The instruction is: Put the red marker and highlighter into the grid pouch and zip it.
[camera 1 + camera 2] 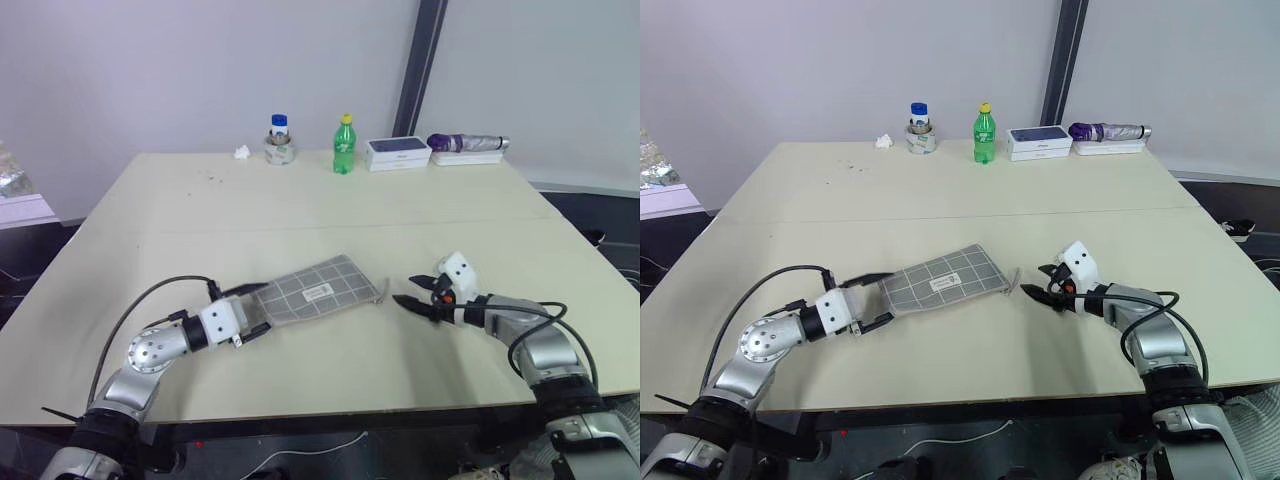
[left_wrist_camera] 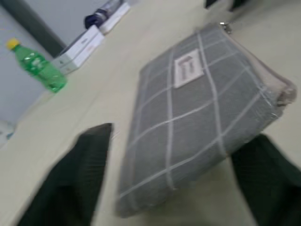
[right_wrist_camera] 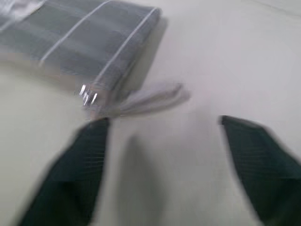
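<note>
L gripper [image 1: 255,318] is level over the table [image 1: 330,210], fingers [image 2: 80,174] spread wide; the near end of the grid pouch [image 1: 315,290] lies between them, not pinched. R gripper [image 1: 412,300] is on the opp. side, jaws apart & empty, pointing at the pouch's far end; a pale pull tab [image 3: 150,99] and metal zipper slider [image 3: 89,96] sit just beyond its fingertips, a bare strip of table between. So the pouch lies flat btwn the two grippers, angled, white label [image 1: 318,292] facing up, zipper edge looks drawn shut as far as can be seen; contents can't be told from outside. Nothing stands btwn either gripper and the pouch. Well past both, along the far table edge: a small jar w/ blue cap [image 1: 279,126] atop a tape roll [image 1: 280,152], a crumpled white scrap [image 1: 241,152] beside that, a green bottle w/ yellow cap [image 1: 343,146], a white box [image 1: 398,152], and a purple folded umbrella [image 1: 465,143] lying on a flat white piece.
</note>
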`<act>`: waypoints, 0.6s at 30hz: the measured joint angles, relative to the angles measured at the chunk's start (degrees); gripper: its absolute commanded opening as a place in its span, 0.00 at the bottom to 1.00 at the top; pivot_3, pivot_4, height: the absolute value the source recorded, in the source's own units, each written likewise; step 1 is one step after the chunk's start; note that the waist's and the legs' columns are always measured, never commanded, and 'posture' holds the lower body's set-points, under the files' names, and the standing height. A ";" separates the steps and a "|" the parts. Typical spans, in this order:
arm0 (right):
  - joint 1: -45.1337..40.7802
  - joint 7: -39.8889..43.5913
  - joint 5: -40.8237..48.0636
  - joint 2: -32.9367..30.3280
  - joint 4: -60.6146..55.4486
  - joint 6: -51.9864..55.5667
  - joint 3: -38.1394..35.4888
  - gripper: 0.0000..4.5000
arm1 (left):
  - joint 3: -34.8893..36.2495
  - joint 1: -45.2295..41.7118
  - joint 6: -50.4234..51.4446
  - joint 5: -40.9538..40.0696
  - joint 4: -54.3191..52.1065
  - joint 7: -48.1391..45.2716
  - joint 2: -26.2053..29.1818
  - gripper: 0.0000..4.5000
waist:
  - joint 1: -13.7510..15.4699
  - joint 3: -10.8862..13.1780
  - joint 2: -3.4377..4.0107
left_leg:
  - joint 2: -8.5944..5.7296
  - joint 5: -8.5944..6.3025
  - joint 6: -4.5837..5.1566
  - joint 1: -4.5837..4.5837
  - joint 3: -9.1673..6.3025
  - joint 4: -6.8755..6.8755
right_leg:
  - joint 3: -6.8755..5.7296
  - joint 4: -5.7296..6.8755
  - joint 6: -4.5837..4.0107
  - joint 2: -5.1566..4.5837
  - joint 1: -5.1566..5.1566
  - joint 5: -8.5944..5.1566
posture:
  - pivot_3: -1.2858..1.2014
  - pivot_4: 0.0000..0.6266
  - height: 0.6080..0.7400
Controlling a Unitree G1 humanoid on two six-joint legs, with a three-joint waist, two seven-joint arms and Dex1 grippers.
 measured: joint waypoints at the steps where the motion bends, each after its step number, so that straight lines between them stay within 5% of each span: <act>1: 1.39 0.58 0.07 -0.97 -0.69 -0.45 -0.77 0.99 | 0.09 1.34 0.26 -0.28 -0.56 -0.21 0.01 1.00 | 0.01 0.00 0.00 | 0.00 0.00 0.01 0.00 0.00 0.00 | 0.00 -0.01 0.00 -0.01 0.00 0.00 | 0.52 0.24 1.00; 18: 14.72 8.26 3.55 -9.37 -6.62 -9.79 -14.80 0.99 | 26.03 23.88 9.32 -9.28 -8.08 4.46 5.15 1.00 | -0.01 0.00 0.00 | 0.03 -0.03 0.03 0.09 -0.08 -0.04 | 0.00 -0.03 -0.02 -0.09 0.06 -0.01 | 0.52 0.24 1.00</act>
